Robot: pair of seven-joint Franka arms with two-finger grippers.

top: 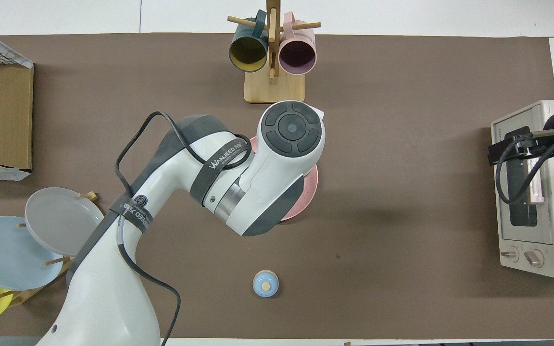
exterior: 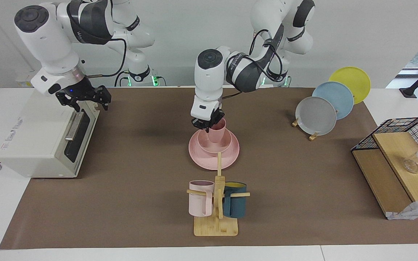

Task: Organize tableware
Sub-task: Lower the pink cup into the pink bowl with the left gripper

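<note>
Left gripper (exterior: 207, 124) clamped on cup (exterior: 217, 132), cup being lowered into bowl (exterior: 212, 145) on plate (exterior: 214, 156) beneath. I judge stacking nearly done; release remains. Right gripper (exterior: 82, 98) waits over toaster oven (exterior: 45, 136), fingers spread.

Matt pink tableware on a matt brown mat

The pink cup (exterior: 217, 131), deep pink bowl (exterior: 214, 144) and wide pink plate (exterior: 230, 154) look matt and smooth, like plastic. The brown table mat (exterior: 129, 188) is dull and finely textured. The mug stand (exterior: 216, 224) is pale bare wood; the white toaster oven (exterior: 31, 137) looks like painted metal.
</note>
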